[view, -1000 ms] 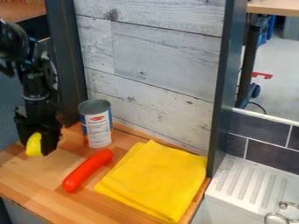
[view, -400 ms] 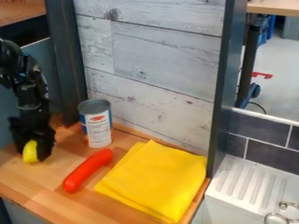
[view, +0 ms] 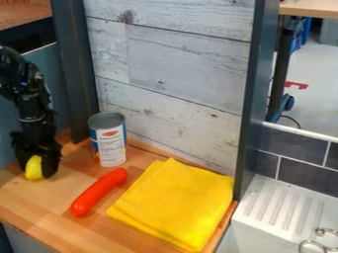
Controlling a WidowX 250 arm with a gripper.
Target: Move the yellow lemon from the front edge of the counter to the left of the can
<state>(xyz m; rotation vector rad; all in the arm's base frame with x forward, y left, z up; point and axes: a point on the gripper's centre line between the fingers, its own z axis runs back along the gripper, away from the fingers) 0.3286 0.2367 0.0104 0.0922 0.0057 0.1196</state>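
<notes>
- One small, rounded yellow object (view: 33,168) has moved with your black two-finger claw (view: 37,172): over the last second both shifted away from the can and lower in the view, then rose very slightly.
- That shared travel suggests your grip is holding; the piece looks carried, not pushed. You can't tell whether its underside touches the wooden tabletop (view: 29,200).
- The claw is closed around the yellow object, pinching it between its fingers, with part of the piece bulging out on the camera's side.
- Your black arm (view: 31,101) enters at the upper left, bends at the joint above, and drops almost straight down, so the claw points at the tabletop.
- Right of the claw, the blue-and-white metal can (view: 111,143) stands upright; the glossy red-orange sausage-shaped piece (view: 99,191) lies nearer the camera, and the folded yellow cloth (view: 175,202) lies farther right. None of these three has moved.
</notes>
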